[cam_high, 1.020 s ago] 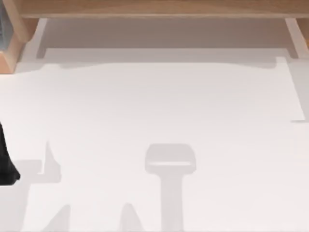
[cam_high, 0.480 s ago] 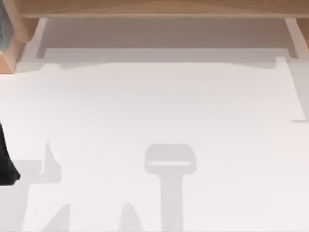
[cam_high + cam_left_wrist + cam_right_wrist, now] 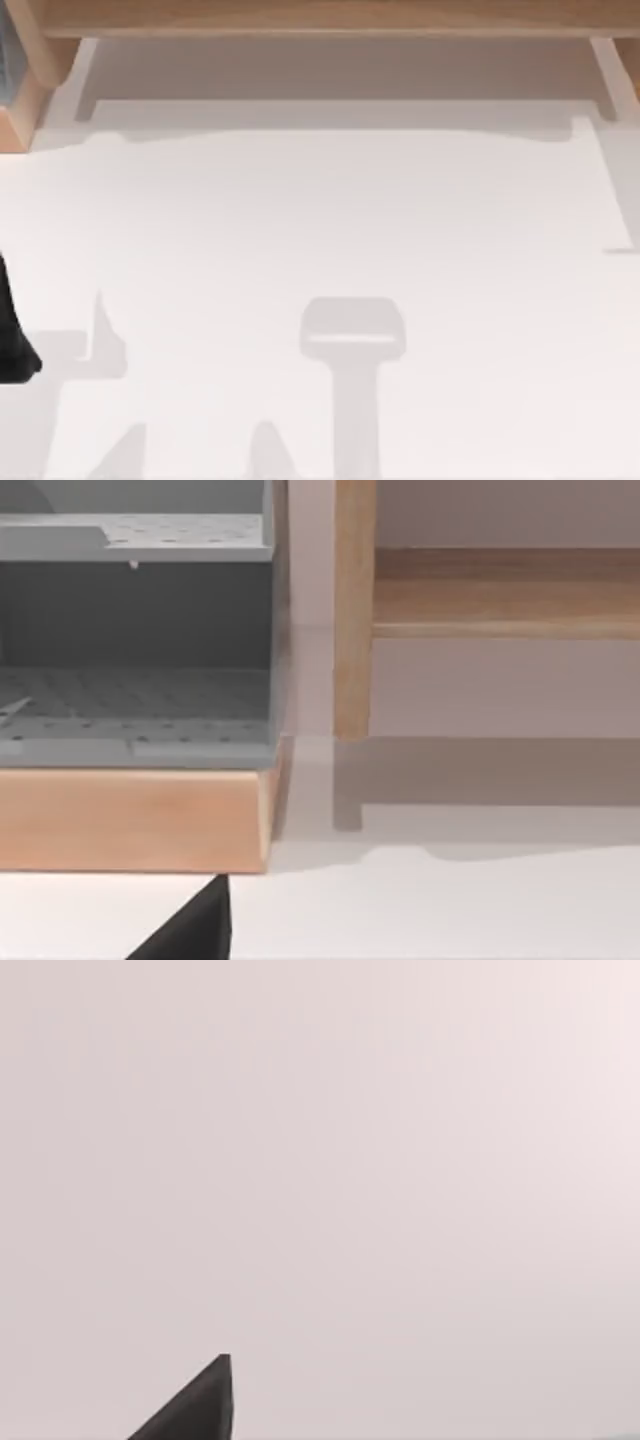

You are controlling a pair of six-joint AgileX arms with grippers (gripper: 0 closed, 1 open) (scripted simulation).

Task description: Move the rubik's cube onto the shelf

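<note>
- Top view: one long light-brown wooden shelf [image 3: 330, 17] is seen along the far edge of the white surface [image 3: 330, 220], borne on two side supports, one at the left [image 3: 40, 50] and one at the right. The board's visible strip is bare. Under the board the surface lies in shade. At the far left corner part of a wooden-framed grey rack [image 3: 10, 100] is seen. A dark part of the left arm [image 3: 12, 335] is seen at the left edge, low over the surface. Grey shadows of arms and a camera fall on the near half of the surface.
- Left wrist view: one grey rack [image 3: 135, 630] with two perforated tiers is seen, set on a light wooden base [image 3: 135, 820]. Both tiers lie bare as far as can be seen. Just beside it stands one upright wooden shelf support [image 3: 352, 610], with the shelf board [image 3: 505, 590] running off from it. One dark fingertip of the left gripper [image 3: 190, 935] is seen; whether its fingers are apart or together cannot be told.
- Right wrist view: one dark fingertip of the right gripper [image 3: 190, 1410] is seen against a plain pale ground; its state cannot be told either.
- Where the rubik's cube lies cannot be told.
</note>
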